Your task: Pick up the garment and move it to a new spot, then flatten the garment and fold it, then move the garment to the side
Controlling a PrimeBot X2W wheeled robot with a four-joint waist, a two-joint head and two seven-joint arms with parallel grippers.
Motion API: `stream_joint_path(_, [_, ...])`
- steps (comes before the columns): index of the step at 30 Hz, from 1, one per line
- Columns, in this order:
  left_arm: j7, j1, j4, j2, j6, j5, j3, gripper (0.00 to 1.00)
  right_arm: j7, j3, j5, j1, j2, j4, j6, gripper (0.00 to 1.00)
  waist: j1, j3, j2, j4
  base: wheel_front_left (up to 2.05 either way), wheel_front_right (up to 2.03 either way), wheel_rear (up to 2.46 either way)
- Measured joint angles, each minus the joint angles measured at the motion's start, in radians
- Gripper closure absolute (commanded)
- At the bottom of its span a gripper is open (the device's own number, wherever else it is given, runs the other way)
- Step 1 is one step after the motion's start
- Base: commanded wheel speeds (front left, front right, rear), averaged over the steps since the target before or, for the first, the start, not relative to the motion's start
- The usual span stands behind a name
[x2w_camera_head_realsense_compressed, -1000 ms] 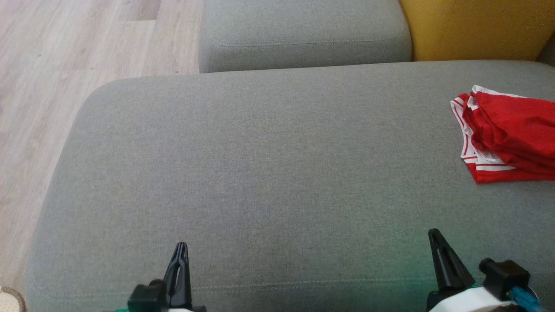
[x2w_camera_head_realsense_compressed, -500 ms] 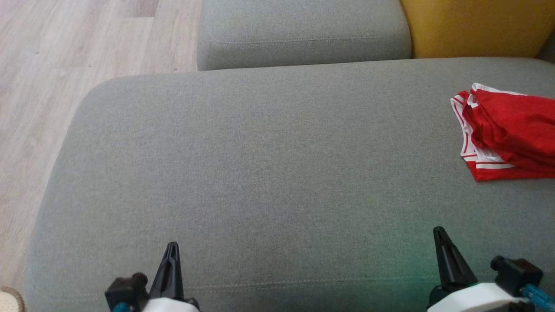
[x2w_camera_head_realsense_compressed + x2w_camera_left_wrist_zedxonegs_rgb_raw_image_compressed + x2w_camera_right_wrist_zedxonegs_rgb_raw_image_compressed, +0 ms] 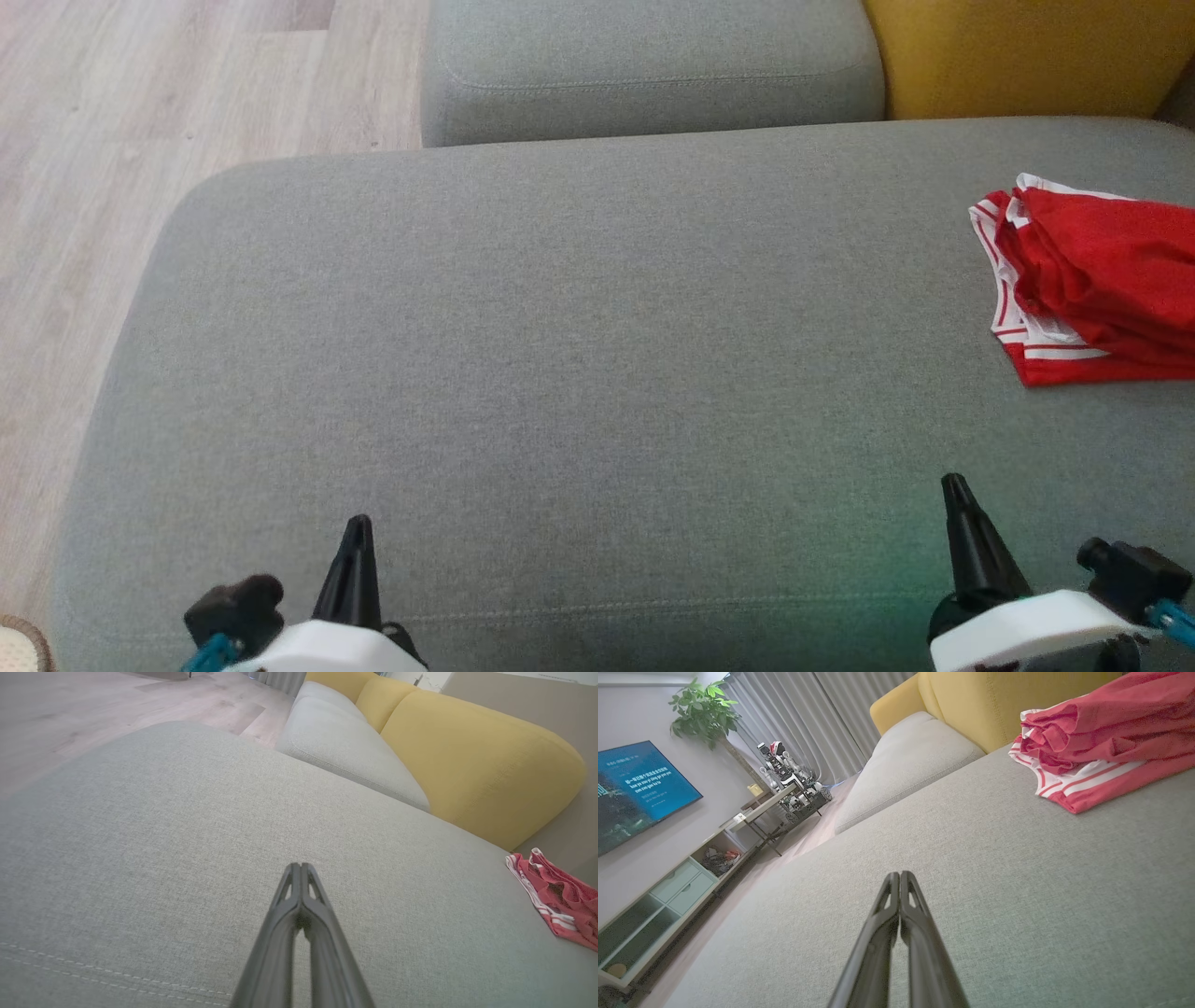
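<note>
The garment (image 3: 1097, 275) is red with white striped trim, folded into a bundle at the far right of the grey sofa seat (image 3: 579, 355). It also shows in the left wrist view as the garment (image 3: 558, 896) at the right edge, and in the right wrist view as the garment (image 3: 1101, 746) at the upper right. My left gripper (image 3: 358, 525) sits at the lower left, shut and empty, far from the cloth. My right gripper (image 3: 952, 483) sits at the lower right, shut and empty, well short of the garment. Both pairs of fingers (image 3: 300, 868) (image 3: 899, 877) press together above bare seat fabric.
A second grey cushion (image 3: 644, 65) lies beyond the seat, with a yellow backrest (image 3: 1027, 56) at the top right. Wooden floor (image 3: 112, 140) runs along the left. The right wrist view shows a TV (image 3: 635, 788), a low cabinet (image 3: 668, 891) and a plant (image 3: 705, 709).
Both grippers have drawn apart sideways, the left one further left and the right one slightly right. The garment lies as before; the camera has shifted a little.
</note>
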Motion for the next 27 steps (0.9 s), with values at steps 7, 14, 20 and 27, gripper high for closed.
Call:
stream_joint_path(7, [0.018,-0.027,0.010,0.002,-0.018,-0.092,0.015,1.00,0.018,-0.001,0.087,-0.016,-0.001,0.005,0.000,1.00,0.0000,0.004,0.0000,-0.002,0.00,0.00,0.00])
stream_joint_path(14, [0.034,-0.038,0.015,0.003,-0.040,-0.169,0.034,1.00,0.039,-0.003,0.159,-0.017,-0.002,0.012,0.000,1.00,0.0000,0.008,0.0000,-0.003,0.00,0.00,0.00])
stream_joint_path(20, [0.047,-0.043,0.031,0.003,-0.057,-0.246,0.049,1.00,0.052,-0.006,0.230,-0.043,-0.007,0.016,0.000,1.00,0.0000,0.011,0.0000,-0.004,0.00,0.00,0.00])
stream_joint_path(27, [0.067,-0.068,0.040,0.004,-0.075,-0.336,0.068,1.00,0.071,-0.009,0.315,-0.052,-0.010,0.022,0.000,1.00,0.0000,0.015,0.0000,-0.006,0.00,0.00,0.00])
